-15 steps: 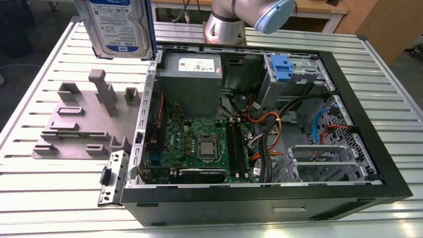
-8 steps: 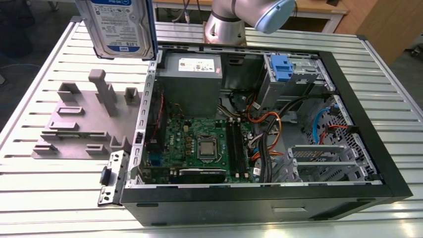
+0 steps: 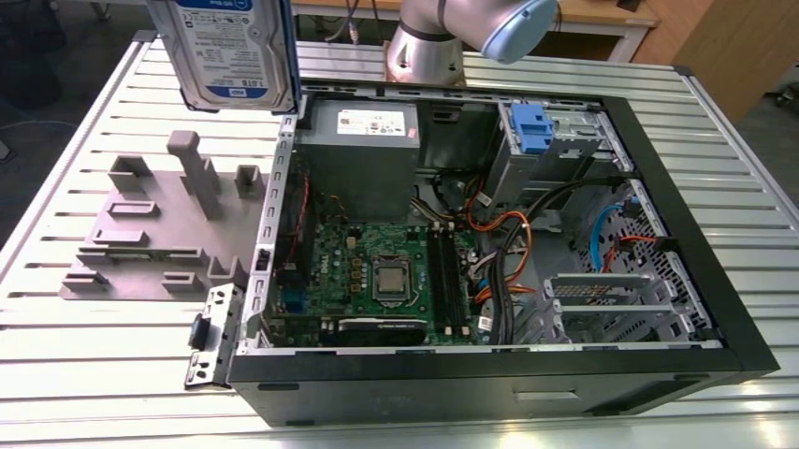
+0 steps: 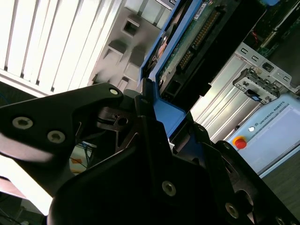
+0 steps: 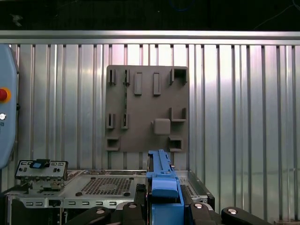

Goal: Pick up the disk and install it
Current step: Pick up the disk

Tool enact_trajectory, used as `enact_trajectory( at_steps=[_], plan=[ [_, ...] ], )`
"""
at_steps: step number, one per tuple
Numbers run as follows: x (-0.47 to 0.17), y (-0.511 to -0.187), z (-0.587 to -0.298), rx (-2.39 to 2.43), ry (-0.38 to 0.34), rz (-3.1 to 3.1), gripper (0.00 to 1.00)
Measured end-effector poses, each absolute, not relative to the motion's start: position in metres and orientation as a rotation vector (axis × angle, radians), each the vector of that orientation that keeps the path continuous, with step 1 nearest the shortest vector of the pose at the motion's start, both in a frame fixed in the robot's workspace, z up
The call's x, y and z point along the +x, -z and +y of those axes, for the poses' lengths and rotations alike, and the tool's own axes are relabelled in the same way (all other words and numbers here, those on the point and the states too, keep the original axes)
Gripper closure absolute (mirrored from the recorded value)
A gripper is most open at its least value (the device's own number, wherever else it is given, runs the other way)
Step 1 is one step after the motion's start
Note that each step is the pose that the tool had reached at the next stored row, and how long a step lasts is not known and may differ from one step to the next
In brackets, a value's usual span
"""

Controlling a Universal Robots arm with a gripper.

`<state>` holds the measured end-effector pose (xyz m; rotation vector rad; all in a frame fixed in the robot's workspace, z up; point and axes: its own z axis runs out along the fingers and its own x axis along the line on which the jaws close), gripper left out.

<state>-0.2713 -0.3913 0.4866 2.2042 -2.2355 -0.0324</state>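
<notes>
Gripper (image 5: 164,199) clamped on disk (image 3: 231,51) by its blue frame (seen edge-on in both wrist views). Disk hangs aloft near grey fixture (image 3: 150,238), outside open case (image 3: 500,379). Pick-up done; install not yet done.

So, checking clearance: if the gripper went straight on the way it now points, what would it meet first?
Probably the grey fixture plate on the table: in the first wrist view it lies straight ahead of the gripper and its disk, though depth is unclear.
</notes>
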Motion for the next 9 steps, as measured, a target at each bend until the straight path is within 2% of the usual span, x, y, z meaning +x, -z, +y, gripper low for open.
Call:
enact_trajectory(
  at_steps=[9],
  plan=[
    [-0.2677, -0.4865, -0.3913, 2.204, 0.032, -2.236, 0.63]
  ],
)
